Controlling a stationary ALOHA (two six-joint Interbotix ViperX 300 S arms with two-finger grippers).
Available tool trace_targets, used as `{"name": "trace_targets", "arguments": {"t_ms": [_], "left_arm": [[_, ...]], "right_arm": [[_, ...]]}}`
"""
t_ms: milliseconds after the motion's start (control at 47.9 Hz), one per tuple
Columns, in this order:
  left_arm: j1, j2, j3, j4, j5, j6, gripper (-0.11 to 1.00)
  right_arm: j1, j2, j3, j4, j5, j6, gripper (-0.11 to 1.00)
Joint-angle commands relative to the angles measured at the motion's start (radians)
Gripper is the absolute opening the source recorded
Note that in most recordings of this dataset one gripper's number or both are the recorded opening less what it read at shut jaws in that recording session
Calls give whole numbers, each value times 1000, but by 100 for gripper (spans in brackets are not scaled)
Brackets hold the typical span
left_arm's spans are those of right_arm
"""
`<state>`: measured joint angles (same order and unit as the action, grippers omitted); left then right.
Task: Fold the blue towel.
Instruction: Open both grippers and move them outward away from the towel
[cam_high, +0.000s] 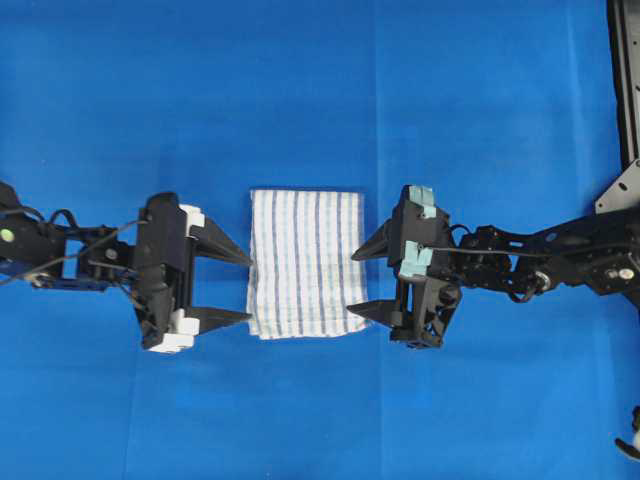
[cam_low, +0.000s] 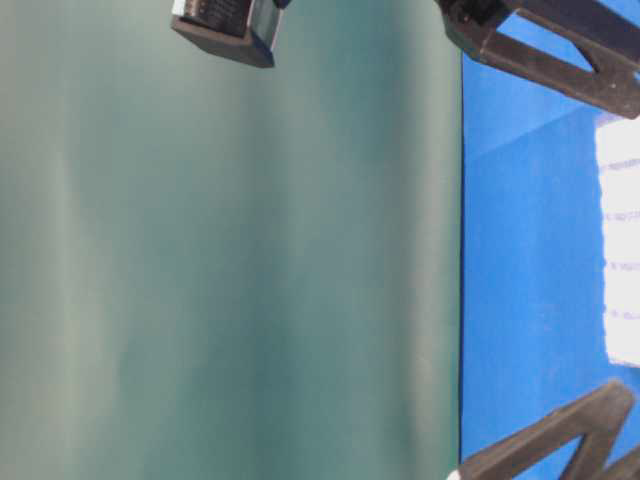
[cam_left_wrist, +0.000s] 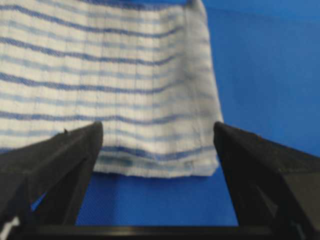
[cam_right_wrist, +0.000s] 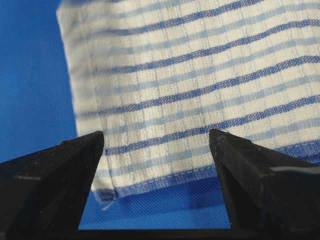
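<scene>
The blue towel, white with thin blue stripes, lies folded into a small rectangle in the middle of the blue table cover. It also shows in the left wrist view, in the right wrist view and at the right edge of the table-level view. My left gripper is open and empty just left of the towel, jaws spanning its left edge. My right gripper is open and empty just right of the towel, jaws at its right edge. Both hold nothing.
The plain blue table cover surrounds the towel on all sides. A metal frame piece stands at the far right edge. A green backdrop fills most of the table-level view.
</scene>
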<state>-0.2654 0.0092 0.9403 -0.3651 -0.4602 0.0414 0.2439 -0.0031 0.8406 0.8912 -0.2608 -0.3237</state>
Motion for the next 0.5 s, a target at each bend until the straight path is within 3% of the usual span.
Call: {"name": "trace_targets", "arguments": {"t_ms": [0,480], "left_arm": [[-2,-86,2,0,31,-2,82],[-2,-454,44,6,218,31,80]], "right_arm": [[3,-63,-9,0,-8,-8,87],[-3,-477,121,-14,-5,-176,87]]}}
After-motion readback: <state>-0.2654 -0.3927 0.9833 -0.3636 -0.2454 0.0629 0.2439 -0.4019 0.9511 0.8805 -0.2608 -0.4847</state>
